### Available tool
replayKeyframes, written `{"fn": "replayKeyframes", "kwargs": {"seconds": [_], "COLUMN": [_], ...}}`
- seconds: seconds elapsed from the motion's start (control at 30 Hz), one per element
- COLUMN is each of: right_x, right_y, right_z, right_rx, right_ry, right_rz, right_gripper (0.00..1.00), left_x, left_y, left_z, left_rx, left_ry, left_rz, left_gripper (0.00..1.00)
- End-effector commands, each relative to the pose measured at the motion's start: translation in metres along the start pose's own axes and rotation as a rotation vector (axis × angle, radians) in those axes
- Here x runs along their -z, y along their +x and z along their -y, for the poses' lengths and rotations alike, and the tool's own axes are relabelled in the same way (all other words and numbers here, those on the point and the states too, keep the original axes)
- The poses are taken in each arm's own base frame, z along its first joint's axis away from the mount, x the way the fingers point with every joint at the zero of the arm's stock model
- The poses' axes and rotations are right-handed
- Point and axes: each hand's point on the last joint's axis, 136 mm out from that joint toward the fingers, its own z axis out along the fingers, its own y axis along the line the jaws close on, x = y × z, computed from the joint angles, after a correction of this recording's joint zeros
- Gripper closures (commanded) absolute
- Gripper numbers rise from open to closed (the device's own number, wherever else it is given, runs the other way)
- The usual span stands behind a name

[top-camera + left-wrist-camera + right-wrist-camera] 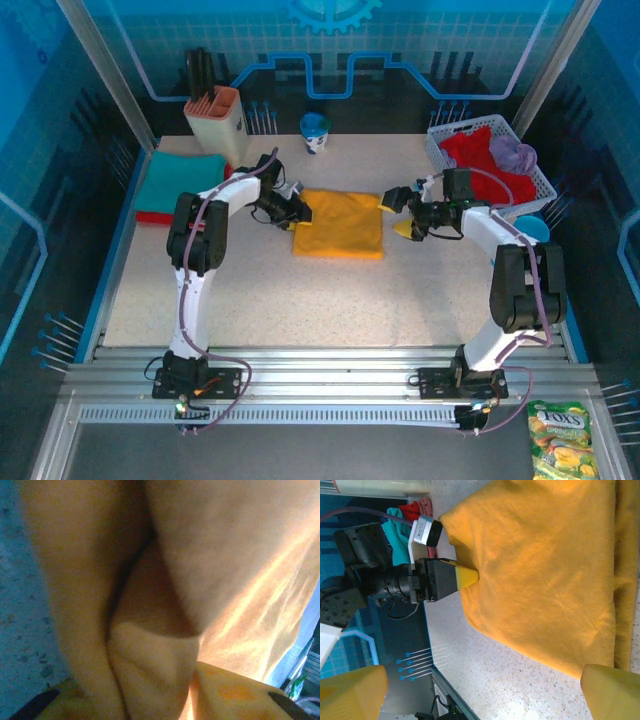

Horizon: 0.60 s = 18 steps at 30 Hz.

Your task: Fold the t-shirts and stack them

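Note:
A mustard-yellow t-shirt (338,222) lies folded flat at the table's middle. My left gripper (298,213) is at its left edge, and its jaws are shut on a bunched fold of that yellow cloth (150,650). My right gripper (397,212) stands open just off the shirt's right edge, with bare table between its yellow fingertips (610,692). The right wrist view looks across the yellow t-shirt (545,565) to the left gripper (465,576) pinching its far edge. A teal t-shirt (183,172) lies folded on a red one (153,217) at the far left. Red (480,155) and lavender (514,152) t-shirts lie crumpled in the basket.
The white mesh basket (438,148) stands at the back right, with a blue bowl (532,228) beside it. A beige holder (217,118) and a small cup (315,132) stand along the back edge. A snack bag (560,438) lies off the table at the near right.

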Motion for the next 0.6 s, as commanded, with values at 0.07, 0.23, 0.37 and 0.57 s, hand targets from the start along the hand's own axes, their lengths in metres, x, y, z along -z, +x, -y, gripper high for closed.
{"fn": "replayKeyframes", "kwargs": {"seconds": [0.07, 0.23, 0.37, 0.57], "right_x": [0.010, 0.014, 0.017, 0.019], "right_y": [0.001, 0.003, 0.007, 0.018], "right_z": [-0.001, 0.001, 0.001, 0.002], "right_rx": [-0.007, -0.013, -0.015, -0.034], "right_ry": [-0.021, -0.017, -0.015, -0.027], "right_rz": [0.009, 0.012, 0.005, -0.013], "right_gripper": [0.00, 0.00, 0.00, 0.00], "left_x": [-0.010, 0.023, 0.069, 0.128], "left_y": [-0.002, -0.006, -0.006, 0.001], "left_z": [-0.015, -0.013, -0.010, -0.005], "left_rx": [0.021, -0.045, -0.105, -0.124], "left_ry": [-0.090, -0.223, -0.368, -0.470], "left_rz": [0.025, 0.113, 0.171, 0.179], "left_gripper": [0.88, 1.00, 1.00, 1.00]}}
